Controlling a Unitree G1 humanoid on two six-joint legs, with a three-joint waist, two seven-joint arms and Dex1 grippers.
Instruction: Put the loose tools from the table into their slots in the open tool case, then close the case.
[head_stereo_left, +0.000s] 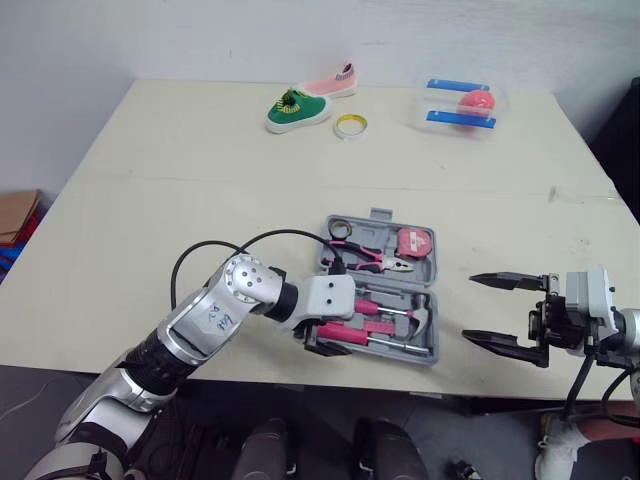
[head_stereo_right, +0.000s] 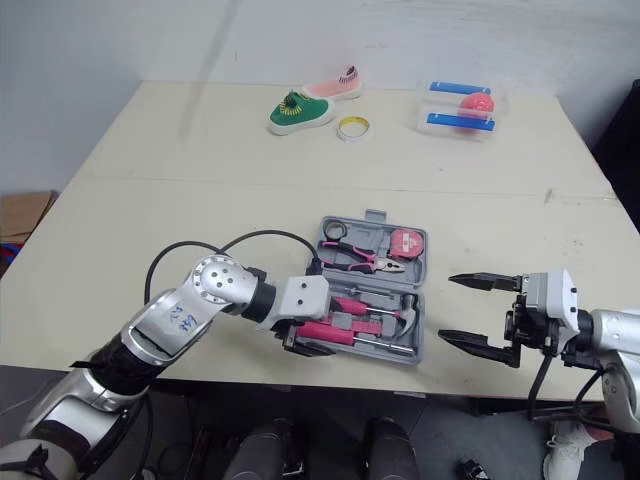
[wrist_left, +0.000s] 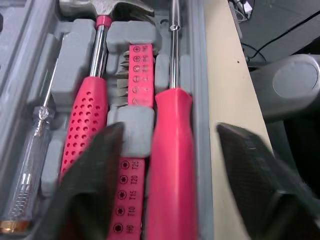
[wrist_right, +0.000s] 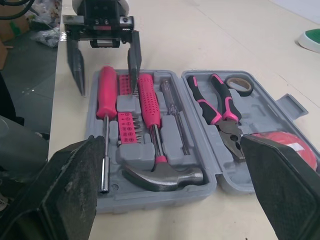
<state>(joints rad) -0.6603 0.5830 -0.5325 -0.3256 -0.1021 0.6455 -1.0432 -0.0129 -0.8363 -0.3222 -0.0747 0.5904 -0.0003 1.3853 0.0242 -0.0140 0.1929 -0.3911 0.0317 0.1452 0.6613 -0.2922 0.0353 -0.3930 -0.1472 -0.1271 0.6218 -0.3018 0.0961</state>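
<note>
Table (head_stereo_left: 200, 180) bears open case (wrist_right: 150, 202); hammer (wrist_right: 149, 107), screwdriver (wrist_right: 106, 97) slotted.

My left gripper (head_stereo_left: 322, 345) hangs over the left end of the open grey plastic tool case (head_stereo_left: 433, 330), my right gripper (head_stereo_left: 470, 308) apart on its right.

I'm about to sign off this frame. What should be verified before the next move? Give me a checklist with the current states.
1. Screwdriver seated in its slot: ok.
2. Hammer and pliers lying in their slots: ok.
3. Left gripper clear of the tool case: not ok. It is open and straddling the screwdriver handle.
4. Right gripper clear: ok. It is open, beside the case and apart from it.
5. No loose tools left out: cannot tell. A yellow tape ring lies by the shoes.
</note>
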